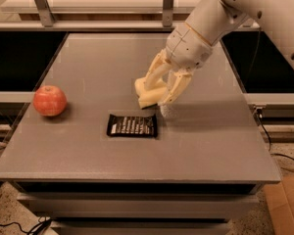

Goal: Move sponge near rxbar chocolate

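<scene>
Cream gripper [155,97] hangs low over the middle of the table, a little to the right. Its two fingers [175,89] squeeze the sponge [147,102], one finger on each side. The fingers point down and to the left. The tip of the front finger is a little above the table top.

The big grey table [210,146] fills most of the view. It is flat and has a dark edge along the front.

The white arm [235,9] comes in from the top right corner and bends down to the gripper.

The chocolate bar [132,125] lies flat on the table, near the middle and closer to the front. It is black with rows of white letters. It sits just in front of the sponge and a little to the left, with a small gap of bare table between them.

The red apple [49,101] stands by the left edge of the table, well apart from the bar and the gripper.

The sponge is pale yellow and soft. It is down very near the table top, but I cannot tell if it touches the table.
</scene>
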Robot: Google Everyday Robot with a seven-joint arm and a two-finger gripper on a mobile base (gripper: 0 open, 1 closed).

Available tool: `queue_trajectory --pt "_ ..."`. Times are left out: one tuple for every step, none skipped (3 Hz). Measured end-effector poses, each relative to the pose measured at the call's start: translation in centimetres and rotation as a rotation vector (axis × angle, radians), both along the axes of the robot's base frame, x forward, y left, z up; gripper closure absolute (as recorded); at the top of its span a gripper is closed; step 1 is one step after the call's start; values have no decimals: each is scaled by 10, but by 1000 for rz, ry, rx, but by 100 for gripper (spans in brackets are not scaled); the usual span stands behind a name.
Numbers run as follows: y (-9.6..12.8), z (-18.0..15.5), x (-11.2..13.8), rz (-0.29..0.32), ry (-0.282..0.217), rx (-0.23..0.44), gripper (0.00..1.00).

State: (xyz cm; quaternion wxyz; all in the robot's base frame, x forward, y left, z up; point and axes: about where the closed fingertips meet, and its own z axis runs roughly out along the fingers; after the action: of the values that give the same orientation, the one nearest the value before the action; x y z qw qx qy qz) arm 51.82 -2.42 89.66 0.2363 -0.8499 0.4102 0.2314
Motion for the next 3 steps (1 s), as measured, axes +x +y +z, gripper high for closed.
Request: queue_trajectory --pt "7 -3 -7 51 8 18 100" --pt "10 -6 -10 75 17 35 83" --pt "11 -7 -10 85 21 44 59"
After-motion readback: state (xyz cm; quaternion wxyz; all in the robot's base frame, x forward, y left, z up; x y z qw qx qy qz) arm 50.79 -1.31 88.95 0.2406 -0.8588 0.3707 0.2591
